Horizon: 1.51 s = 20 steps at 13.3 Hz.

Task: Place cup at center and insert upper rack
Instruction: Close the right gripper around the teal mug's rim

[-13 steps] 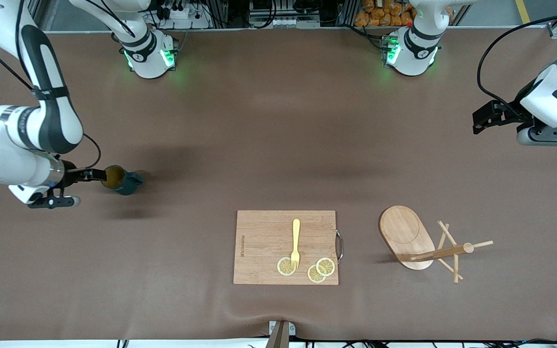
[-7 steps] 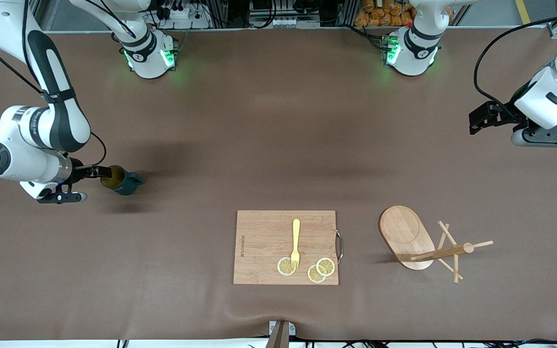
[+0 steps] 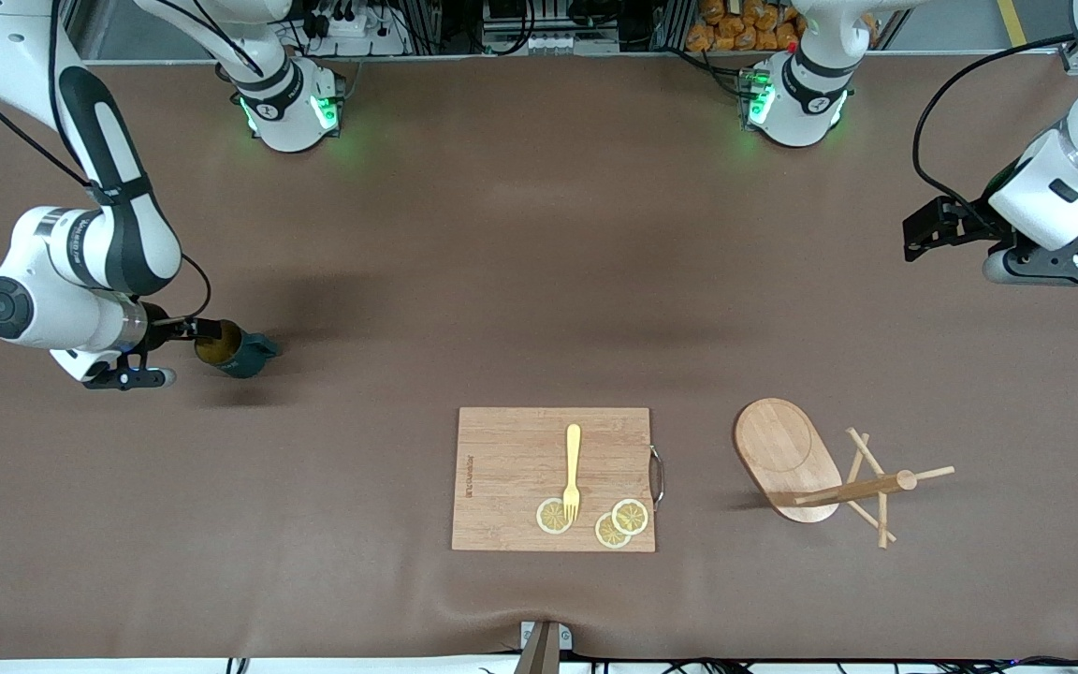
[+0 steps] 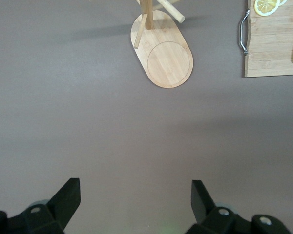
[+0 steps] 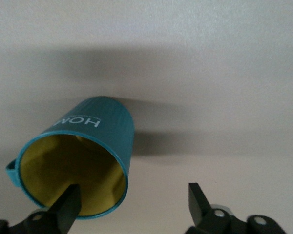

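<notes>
A: From my seat, the upper rack [image 4: 161,48] is chopped off at the left wrist view's edge, so only some pegs show.

B: The cup [image 5: 83,156]'s handle is partly hidden behind the cup in the right wrist view.

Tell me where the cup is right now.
The cup stands on the table toward the right arm's end, farther from the front camera than the cutting board. One finger of the open right gripper is inside its rim, one outside.
</notes>
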### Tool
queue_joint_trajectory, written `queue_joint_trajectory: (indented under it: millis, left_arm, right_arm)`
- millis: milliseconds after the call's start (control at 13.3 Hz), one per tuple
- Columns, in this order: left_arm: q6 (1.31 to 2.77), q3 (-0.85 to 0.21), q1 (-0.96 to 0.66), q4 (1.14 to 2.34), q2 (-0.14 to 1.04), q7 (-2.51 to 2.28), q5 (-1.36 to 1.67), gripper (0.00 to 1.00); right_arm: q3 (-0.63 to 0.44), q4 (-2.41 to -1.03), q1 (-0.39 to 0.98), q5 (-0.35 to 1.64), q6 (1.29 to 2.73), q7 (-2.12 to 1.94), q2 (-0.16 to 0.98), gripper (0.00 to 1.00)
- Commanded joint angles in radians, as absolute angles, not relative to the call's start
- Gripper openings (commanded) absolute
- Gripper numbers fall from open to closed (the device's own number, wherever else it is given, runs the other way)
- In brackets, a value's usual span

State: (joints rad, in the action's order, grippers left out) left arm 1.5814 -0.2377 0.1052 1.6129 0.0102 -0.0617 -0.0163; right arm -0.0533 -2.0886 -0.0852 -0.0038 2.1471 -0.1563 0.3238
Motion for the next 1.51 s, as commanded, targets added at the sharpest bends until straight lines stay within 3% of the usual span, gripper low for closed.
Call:
queue_joint_trajectory:
  millis: [0,226,301,904,1432]
  left_arm:
    - [1.595,-0.244,0.109,1.623,0.003,-0.064,-0.020,1.00]
    - [1.597,-0.244,0.109,1.623,0.005,-0.064,-0.021,1.00]
    - [1.601,-0.244,0.109,1.624,0.003,-0.064,-0.021,1.00]
    - [1.605,-0.244,0.109,1.626,0.003,-0.064,-0.021,1.00]
    - [1.620,-0.244,0.110,1.623,0.002,-0.064,-0.021,1.00]
  right_arm:
    - [-0.044,-2.103,-0.100,-0.018,2.160,-0.160,0.324,0.67]
    - [-0.044,-2.103,-0.097,-0.018,2.161,-0.160,0.327,0.08]
    - [-0.044,-2.103,-0.097,-0.018,2.160,-0.160,0.327,0.00]
    - [-0.044,-2.083,-0.094,-0.018,2.106,-0.155,0.315,0.00]
    - [-0.020,-1.811,-0.087,0.009,1.664,-0.137,0.235,0.00]
